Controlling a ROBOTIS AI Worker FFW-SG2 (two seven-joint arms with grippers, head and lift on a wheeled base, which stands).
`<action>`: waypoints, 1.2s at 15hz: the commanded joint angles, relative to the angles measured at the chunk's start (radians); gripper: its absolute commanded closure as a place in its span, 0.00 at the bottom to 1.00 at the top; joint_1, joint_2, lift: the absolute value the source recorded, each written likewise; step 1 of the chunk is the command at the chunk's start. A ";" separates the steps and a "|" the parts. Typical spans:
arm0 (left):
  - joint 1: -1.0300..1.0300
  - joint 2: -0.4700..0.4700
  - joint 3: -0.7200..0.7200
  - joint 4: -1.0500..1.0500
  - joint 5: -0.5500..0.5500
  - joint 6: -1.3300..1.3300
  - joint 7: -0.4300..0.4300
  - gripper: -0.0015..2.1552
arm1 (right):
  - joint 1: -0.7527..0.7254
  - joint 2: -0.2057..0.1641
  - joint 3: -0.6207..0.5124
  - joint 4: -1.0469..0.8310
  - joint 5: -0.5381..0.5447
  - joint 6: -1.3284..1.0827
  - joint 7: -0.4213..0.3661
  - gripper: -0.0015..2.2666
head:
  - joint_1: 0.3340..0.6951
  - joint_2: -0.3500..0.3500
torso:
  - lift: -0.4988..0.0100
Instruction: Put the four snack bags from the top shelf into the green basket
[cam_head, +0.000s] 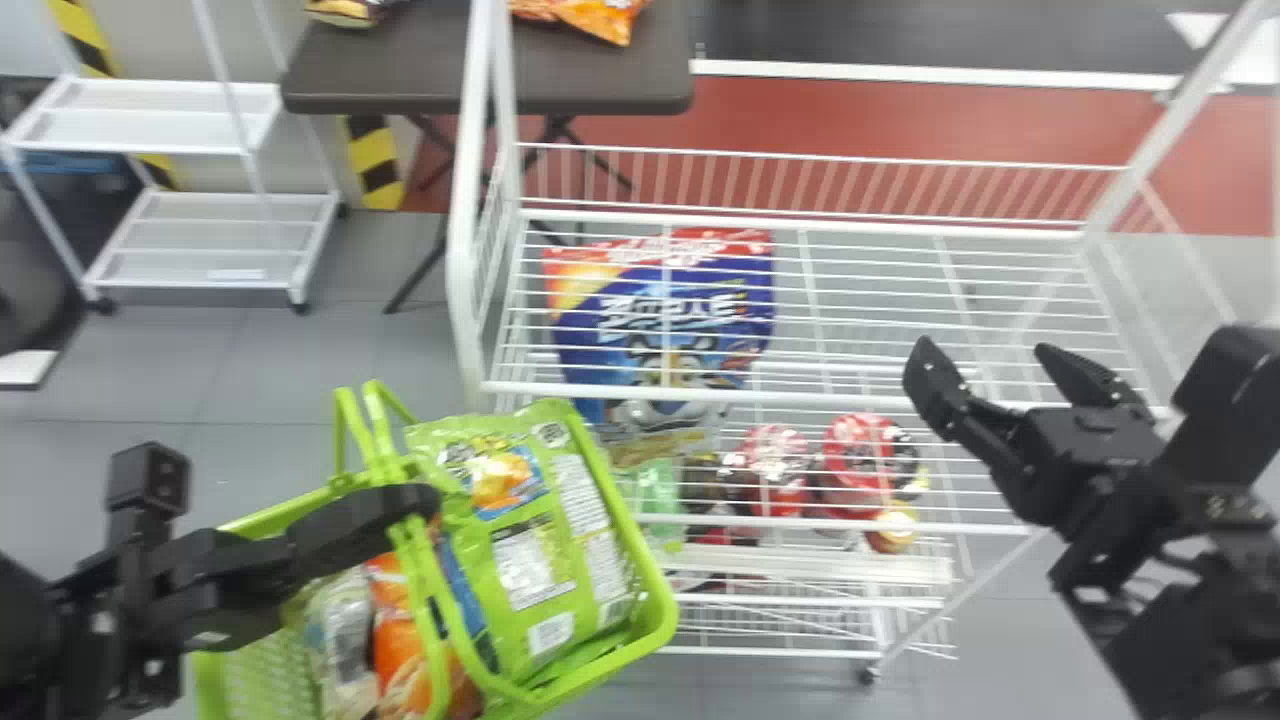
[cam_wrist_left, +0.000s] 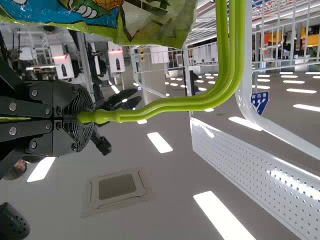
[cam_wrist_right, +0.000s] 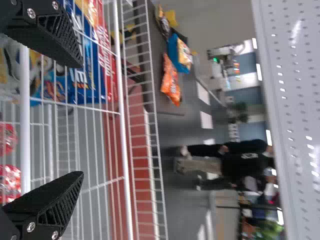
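Snack bags (cam_head: 570, 560) sit packed in the green basket (cam_head: 660, 605); left gripper (cam_head: 420, 502) pinched shut on its handles (cam_wrist_left: 175, 103); right gripper (cam_head: 983, 355), spread wide, nothing held, hangs toward the wire shelf's (cam_head: 850, 399) right end; blue bag (cam_head: 650, 310) beneath the wires!

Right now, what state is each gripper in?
Left gripper: closed on the green basket's handle.
Right gripper: open, holding nothing, at the wire shelf.
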 joint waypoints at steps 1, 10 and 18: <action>0.015 -0.006 -0.014 -0.031 -0.001 0.021 -0.011 1.00 | 0.062 0.015 -0.016 0.077 0.012 -0.212 -0.002 0.02 | 1.00 0.32 | 0.98; 0.126 -0.023 0.000 -0.166 -0.007 0.057 -0.011 1.00 | 0.094 0.014 -0.042 0.246 0.020 -0.479 0.026 0.02 | 1.00 0.15 | 0.98; 0.176 -0.049 -0.003 -0.227 -0.015 0.079 -0.011 1.00 | 0.099 0.004 -0.036 0.246 0.019 -0.476 0.038 0.02 | 1.00 0.10 | 0.98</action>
